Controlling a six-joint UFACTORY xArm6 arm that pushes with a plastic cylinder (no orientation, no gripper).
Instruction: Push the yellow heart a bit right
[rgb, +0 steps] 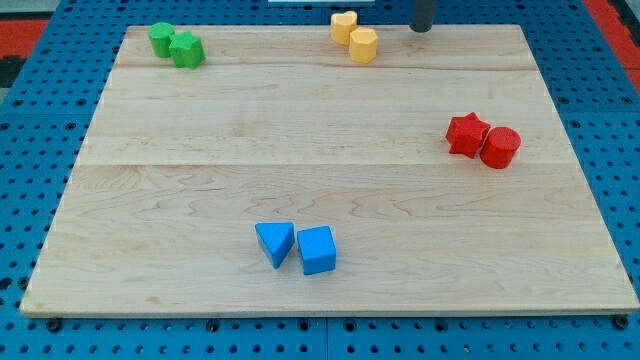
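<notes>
In the camera view, the small yellow heart-shaped block sits at the top edge of the pale wooden bench, touching a yellow hexagonal block at its lower right; my tip stands to their right, apart. There are no jaws, only a rod. The heart looks light, rigid and easy to slide, best pushed from its left flank, and no writing is legible.

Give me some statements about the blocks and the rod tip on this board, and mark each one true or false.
1. My tip is to the view's right of the yellow heart. True.
2. My tip touches the yellow heart. False: they are apart, with the yellow hexagon nearer to the heart.
3. The red star sits beside the red cylinder. True.
4. The blue triangle and blue cube lie at the view's top. False: they lie near the view's bottom.
5. The two green blocks are at the view's top right. False: top left.
</notes>
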